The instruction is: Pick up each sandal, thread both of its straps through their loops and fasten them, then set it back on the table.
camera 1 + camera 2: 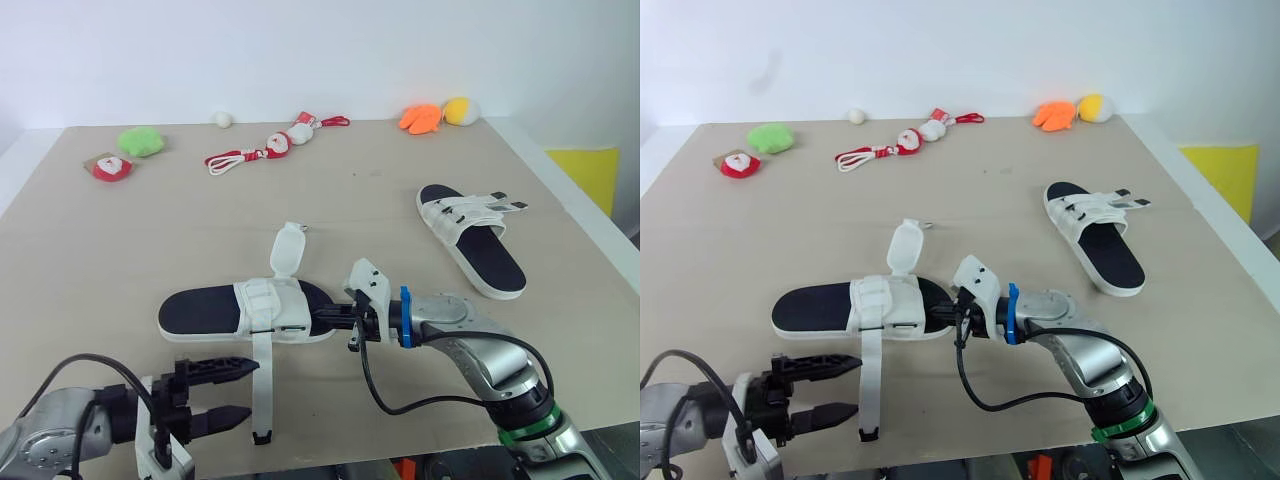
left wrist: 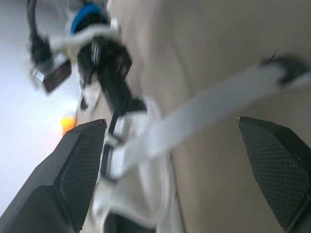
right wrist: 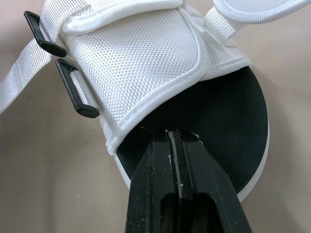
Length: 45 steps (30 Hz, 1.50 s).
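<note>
Tabletop (image 1: 100, 260) by its front edge: left gripper (image 1: 247, 390) gapes beside near sandal (image 1: 215, 310), right gripper (image 1: 325, 320) closed, touching it.

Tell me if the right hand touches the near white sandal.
Touching. The right wrist view shows the right hand, shut, resting on the black footbed of the white mesh sandal, tips against its upper's edge.

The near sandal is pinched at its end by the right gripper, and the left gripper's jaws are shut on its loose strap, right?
No: the jaws of the left gripper stand wide open, the loose strap ungripped ahead, as the left wrist view shows. The right gripper only touches the near sandal at its end.
</note>
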Motion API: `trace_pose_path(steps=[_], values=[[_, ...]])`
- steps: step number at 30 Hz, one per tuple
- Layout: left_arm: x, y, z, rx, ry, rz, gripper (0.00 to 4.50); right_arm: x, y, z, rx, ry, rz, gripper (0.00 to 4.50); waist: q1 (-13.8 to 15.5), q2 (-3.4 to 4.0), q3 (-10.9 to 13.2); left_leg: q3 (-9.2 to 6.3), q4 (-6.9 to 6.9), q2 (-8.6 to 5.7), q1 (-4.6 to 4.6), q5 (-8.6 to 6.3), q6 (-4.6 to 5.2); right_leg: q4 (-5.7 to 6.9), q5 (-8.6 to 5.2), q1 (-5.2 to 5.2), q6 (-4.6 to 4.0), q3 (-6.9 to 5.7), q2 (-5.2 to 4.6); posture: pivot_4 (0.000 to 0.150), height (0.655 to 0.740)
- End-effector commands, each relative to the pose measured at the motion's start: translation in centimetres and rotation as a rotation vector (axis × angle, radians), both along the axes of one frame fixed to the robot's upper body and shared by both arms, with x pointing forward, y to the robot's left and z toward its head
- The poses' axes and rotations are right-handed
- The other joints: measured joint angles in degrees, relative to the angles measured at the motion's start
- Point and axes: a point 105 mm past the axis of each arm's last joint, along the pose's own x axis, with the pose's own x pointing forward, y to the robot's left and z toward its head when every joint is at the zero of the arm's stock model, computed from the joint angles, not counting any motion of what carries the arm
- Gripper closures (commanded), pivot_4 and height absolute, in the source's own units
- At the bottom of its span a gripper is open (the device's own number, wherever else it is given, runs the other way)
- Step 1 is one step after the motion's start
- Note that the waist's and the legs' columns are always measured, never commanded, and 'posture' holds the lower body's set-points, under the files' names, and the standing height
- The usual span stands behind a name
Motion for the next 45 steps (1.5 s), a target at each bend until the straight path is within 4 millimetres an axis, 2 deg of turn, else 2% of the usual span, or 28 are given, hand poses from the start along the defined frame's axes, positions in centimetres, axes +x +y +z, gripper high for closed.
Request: trace_pose_path(steps=[1, 9, 18, 24, 26, 29, 32, 35, 40, 45], values=[[-0.7, -1.3, -0.7, 0.009, -0.013, -0.057, 0.04, -0.6, 0.3, -0.7, -0.011, 0.039, 0.011, 4.50, 0.00, 0.00, -0.01, 0.01, 0.00, 0.00, 0.00, 0.00, 0.00, 0.00, 0.00, 0.01, 0.01, 0.00, 0.00, 0.150, 0.7400], [-1.4, -2.5, -2.6, 0.027, 0.025, -0.084, 0.04, -0.5, 0.0, -0.3, -0.007, 0.038, -0.001, 4.50, 0.04, 0.07, -0.08, 0.01, 0.03, -0.01, 0.04, 0.00, 0.00, 0.01, 0.00, 0.07, 0.11, 0.01, -0.01, 0.150, 0.7400], [-1.1, -3.3, -2.4, 0.023, 0.031, -0.081, 0.04, -0.5, 0.0, -0.2, -0.004, 0.039, -0.005, 4.50, 0.14, 0.18, -0.22, 0.01, 0.06, -0.02, 0.05, 0.00, 0.00, 0.01, 0.01, 0.11, 0.15, 0.01, -0.01, 0.150, 0.7400], [-0.7, -3.5, -2.2, 0.027, 0.051, -0.070, 2.52, -0.4, 0.1, -0.1, 0.000, 0.039, -0.004, 4.50, 0.14, 0.18, -0.21, 0.00, 0.07, -0.01, 0.05, 0.01, 0.01, 0.04, 0.00, 0.10, 0.17, 0.00, 0.01, 0.150, 0.7400], [-0.7, -3.5, -2.2, 0.026, 0.054, -0.067, 3.62, -0.4, 0.1, -0.1, 0.001, 0.039, -0.005, 4.50, 0.15, 0.20, -0.24, 0.00, 0.08, -0.02, 0.05, 0.01, 0.01, 0.04, 0.00, 0.11, 0.17, 0.00, 0.00, 0.150, 0.7400], [-0.8, -3.5, -2.2, 0.022, 0.063, -0.069, 4.34, -0.4, 0.1, -0.1, 0.001, 0.039, -0.005, 4.50, 0.15, 0.23, -0.25, 0.01, 0.08, -0.02, 0.07, 0.01, 0.01, 0.04, 0.01, 0.13, 0.17, 0.01, 0.00, 0.150, 0.7400], [-0.9, -3.6, -1.8, -0.021, 0.105, -0.075, 4.34, -0.3, 0.1, -0.1, 0.000, 0.039, -0.005, 4.50, 0.15, 0.23, -0.25, 0.00, 0.08, -0.02, 0.08, 0.01, 0.01, 0.06, 0.00, 0.13, 0.18, 0.01, 0.01, 0.150, 0.7400], [-0.7, -3.6, -0.5, -0.112, 0.210, -0.034, 4.34, -0.3, 0.1, -0.1, -0.002, 0.039, -0.004, 4.50, 0.13, 0.21, -0.25, 0.01, 0.08, -0.01, 0.07, 0.01, 0.01, 0.06, -0.01, 0.12, 0.19, 0.01, 0.01, 0.150, 0.7400], [1.0, -3.5, 3.1, -0.309, 0.593, 0.124, 4.34, -0.2, 0.1, -0.2, -0.006, 0.040, 0.001, 4.50, 0.14, 0.20, -0.22, -0.02, 0.13, 0.00, 0.08, 0.02, 0.03, 0.21, -0.04, 0.10, 0.23, 0.00, 0.01, 0.150, 0.7400], [1.3, -3.9, 5.7, -0.383, 0.869, 0.137, 4.34, -0.2, 0.2, -0.3, -0.006, 0.039, 0.004, 4.50, 0.15, 0.19, -0.20, -0.02, 0.16, 0.00, 0.12, 0.02, 0.04, 0.22, -0.04, 0.12, 0.22, 0.00, 0.04, 0.150, 0.7400]])
